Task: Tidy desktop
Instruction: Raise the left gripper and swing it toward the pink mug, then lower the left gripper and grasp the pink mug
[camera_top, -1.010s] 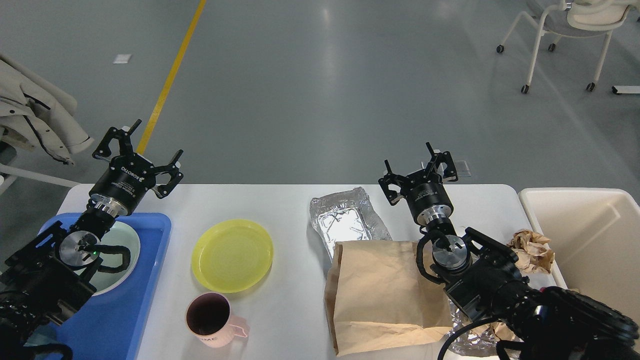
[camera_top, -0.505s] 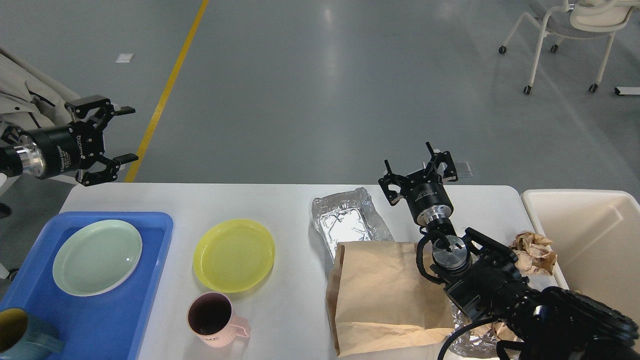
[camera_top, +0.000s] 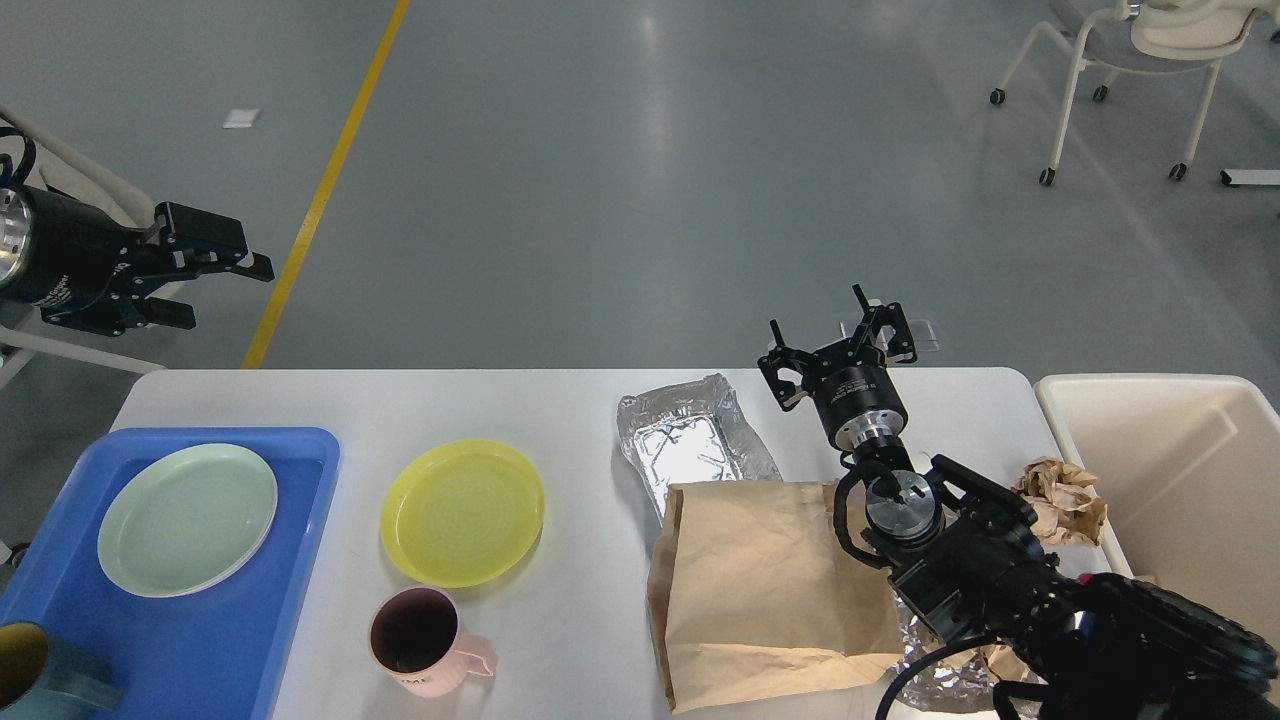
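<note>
White desk (camera_top: 580, 410) fills the lower view; right hand (camera_top: 840, 345) hovers over its far edge, fingers spread, empty; left hand (camera_top: 205, 285) off its left corner, fingers wide apart, empty

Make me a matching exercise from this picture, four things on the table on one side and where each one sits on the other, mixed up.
Things:
1. pale green plate
2. yellow plate
3. pink mug
4. foil tray

Places:
A. near table edge, in front of the yellow plate
B. partly under the brown paper bag
C. inside the blue tray
D. bare desktop, between blue tray and foil

Pairs: 1-C, 2-D, 3-A, 4-B
</note>
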